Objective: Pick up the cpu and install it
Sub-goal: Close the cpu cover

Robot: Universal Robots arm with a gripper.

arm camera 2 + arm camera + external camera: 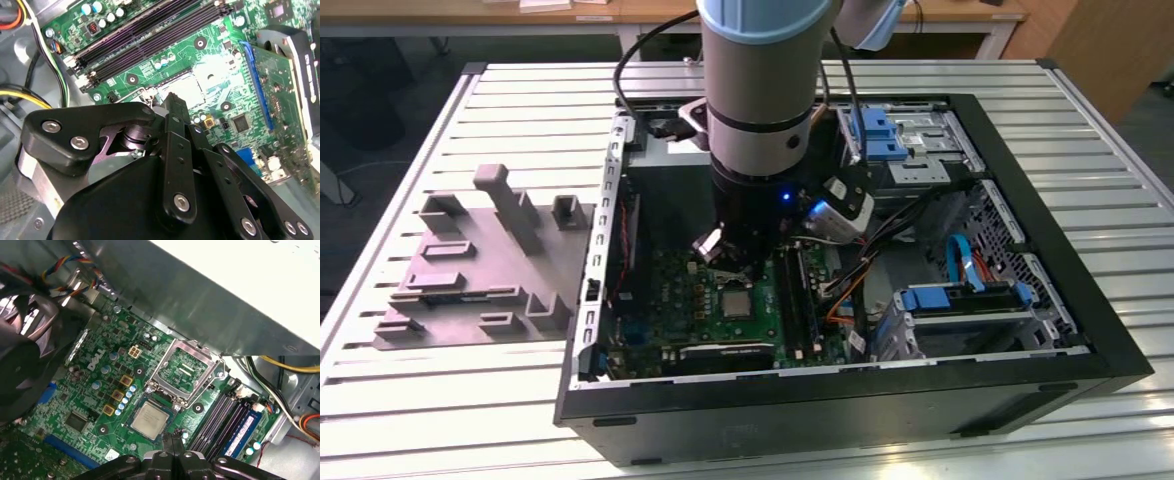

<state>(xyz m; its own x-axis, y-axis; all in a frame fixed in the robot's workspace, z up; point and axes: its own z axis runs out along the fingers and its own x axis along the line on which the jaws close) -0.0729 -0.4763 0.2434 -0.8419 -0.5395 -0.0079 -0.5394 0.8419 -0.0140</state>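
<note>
**Chip seated in socket; hold-down frame open**

The small square silvery-grey cpu (150, 419) lies flat in its socket on the green circuit board (100, 390). In the exterior view it sits just below the middle of the frame (738, 300).

The black pincer (172, 442) hangs just above it with its fingertips drawn together and nothing seen between them.

I judge the placing step done and the locking step not yet done. The hinged silver metal frame (185, 371) beside the chip stands open.

Any move here calls for care, as long black memory sticks (215, 420) and small capacitors crowd the socket.

The open black computer case (1107, 330) rests on a slatted metal bench (400, 420). A grey moulded parts tray (467, 280) sits at the exterior view's left, and wooden desks (520, 10) run along the top edge.
</note>
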